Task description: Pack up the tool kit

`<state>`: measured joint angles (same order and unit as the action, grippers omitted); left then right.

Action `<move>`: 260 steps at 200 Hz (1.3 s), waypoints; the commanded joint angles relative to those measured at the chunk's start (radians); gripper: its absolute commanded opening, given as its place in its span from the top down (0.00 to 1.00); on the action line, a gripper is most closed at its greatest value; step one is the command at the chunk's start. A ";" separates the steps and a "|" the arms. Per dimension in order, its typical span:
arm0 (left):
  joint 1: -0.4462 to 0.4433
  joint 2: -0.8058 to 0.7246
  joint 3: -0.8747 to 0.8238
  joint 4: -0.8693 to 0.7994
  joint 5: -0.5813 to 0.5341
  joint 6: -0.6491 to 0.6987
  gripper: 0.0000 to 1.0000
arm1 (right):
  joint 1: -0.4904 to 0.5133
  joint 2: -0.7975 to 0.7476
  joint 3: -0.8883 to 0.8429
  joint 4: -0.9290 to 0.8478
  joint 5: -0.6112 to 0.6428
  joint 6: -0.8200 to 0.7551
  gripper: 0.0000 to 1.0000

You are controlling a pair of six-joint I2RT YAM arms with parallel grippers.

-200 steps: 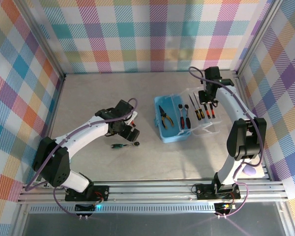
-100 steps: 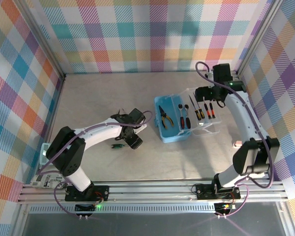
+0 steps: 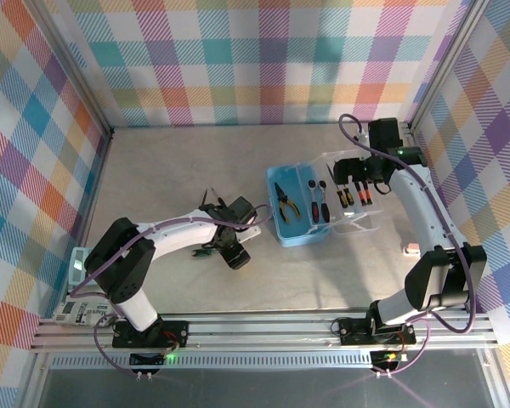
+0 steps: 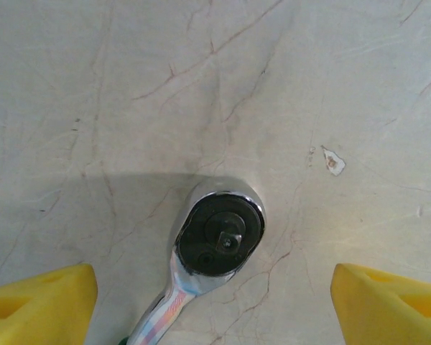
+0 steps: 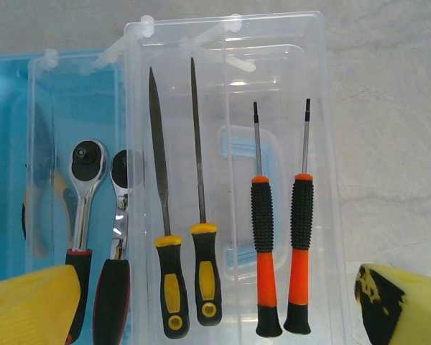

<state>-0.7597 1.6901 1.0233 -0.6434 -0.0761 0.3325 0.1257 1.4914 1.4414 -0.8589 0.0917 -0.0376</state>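
1. Both end effectors gape empty: left end effector (image 4: 212, 305) straddles the chrome-headed ratchet wrench (image 4: 219, 241) on the grey bench (image 4: 309, 72); right end effector (image 5: 215, 309) hovers over the clear plastic lid (image 5: 330, 108).
2. Seven tools lie in the translucent light-blue plastic box (image 3: 293, 236) and its lid, far right; wrench, other tools under the left arm and closing remain.
3. Open bench surrounds the wrench; the plaid right wall (image 3: 484, 127) stands near the lid.

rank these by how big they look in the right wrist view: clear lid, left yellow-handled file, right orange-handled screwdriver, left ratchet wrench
1. clear lid, largest by far
2. left yellow-handled file
3. right orange-handled screwdriver, a little shorter
unranked: left ratchet wrench, its handle end is hidden at the bottom edge
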 commanded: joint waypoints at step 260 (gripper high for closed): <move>0.105 0.176 0.359 -0.204 -0.012 -0.158 1.00 | 0.003 -0.116 -0.023 -0.049 -0.072 0.013 0.01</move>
<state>-0.6861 1.9099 1.3140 -0.8356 -0.0887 0.2180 0.1257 1.4128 1.4330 -0.8852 0.0547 -0.0376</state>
